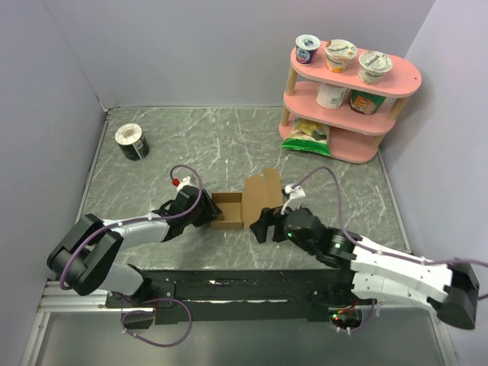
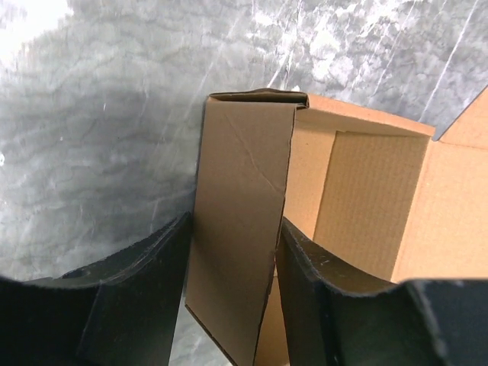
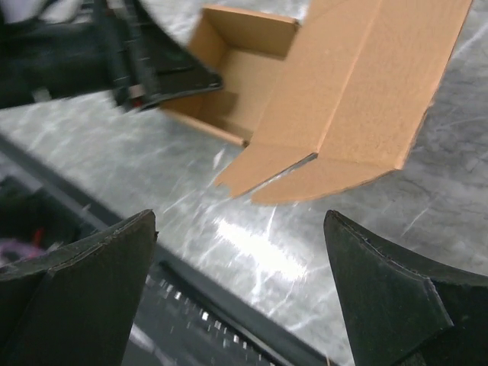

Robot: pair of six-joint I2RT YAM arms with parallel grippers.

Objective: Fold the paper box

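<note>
Straddling one side wall of the paper box (image 1: 228, 210), the left pincer (image 1: 206, 213) has that wall loosely between its fingers (image 2: 145, 293). In the left wrist view, brown cardboard fills the whole gap between the black pads, one pad outside the box and one inside. The lower end of the wall runs down between the pads and out of frame, so any contact patch is cut off. Just past the inner pad the open tray shows its corrugated floor and far wall, and its right side is cropped.

The right pincer (image 1: 261, 226) hangs with its jaws spread wide and nothing between them. From above it is a dark lump against the grey table, and I can pick out its fingertips there. Its own camera shows both fingers (image 3: 103, 267) well apart. The raised lid flap (image 3: 358, 84) lies ahead of them and is not touching. The flap's notched front edge tilts over the marble table (image 3: 252, 252). Beyond it the box's open tray is in view, and the left pincer is only a blurred black shape at the tray's side.

Well beyond the left pincer stands a round black-and-white tub (image 1: 132, 142). Far past the right pincer, a pink shelf (image 1: 399, 75) holds yogurt cups (image 1: 341, 55) whose labels are too small to read.
</note>
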